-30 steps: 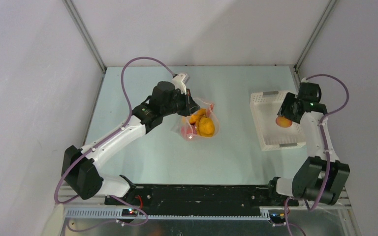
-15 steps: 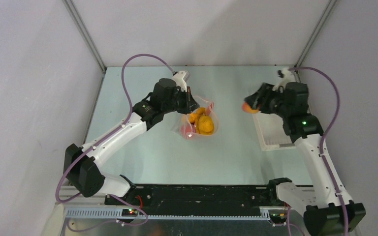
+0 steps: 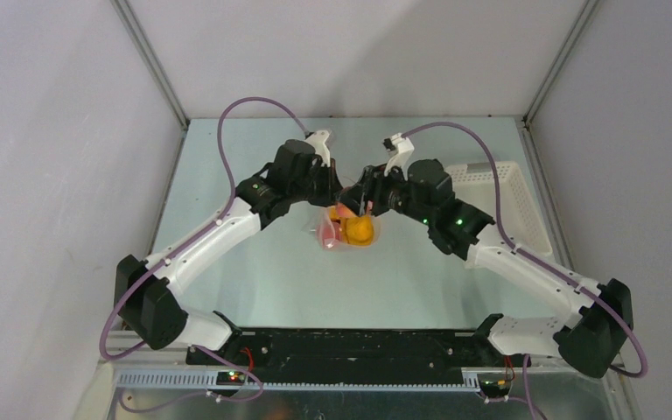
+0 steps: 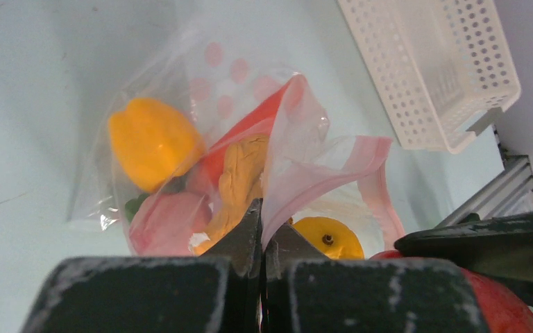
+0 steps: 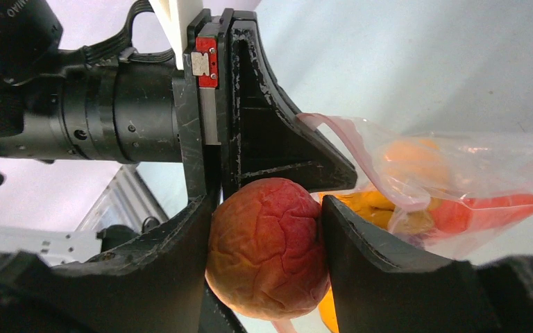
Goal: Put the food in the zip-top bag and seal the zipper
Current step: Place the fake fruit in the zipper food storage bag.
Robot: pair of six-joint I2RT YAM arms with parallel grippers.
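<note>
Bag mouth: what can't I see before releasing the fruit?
- Top view: bag mouth, hidden under left gripper and right gripper.
- Left wrist: fruit, mostly cut off by frame corner and right gripper.
- Right wrist: bag's far side, cut off at the frame edge.
- Top view: basket's near-left part, covered by the right arm.

Centre: black left gripper (image 3: 339,191) and black right gripper (image 3: 357,203) crowd the clear pink-dotted plastic bag (image 3: 337,234) at its mouth. Green tabletop (image 3: 359,289) below lies open; white slotted plastic basket (image 3: 507,197) upper right.

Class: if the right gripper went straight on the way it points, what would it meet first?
Probably the left gripper, shut on the rim of the zip-top bag just ahead of the right gripper and its held fruit; depth is unclear.
</note>
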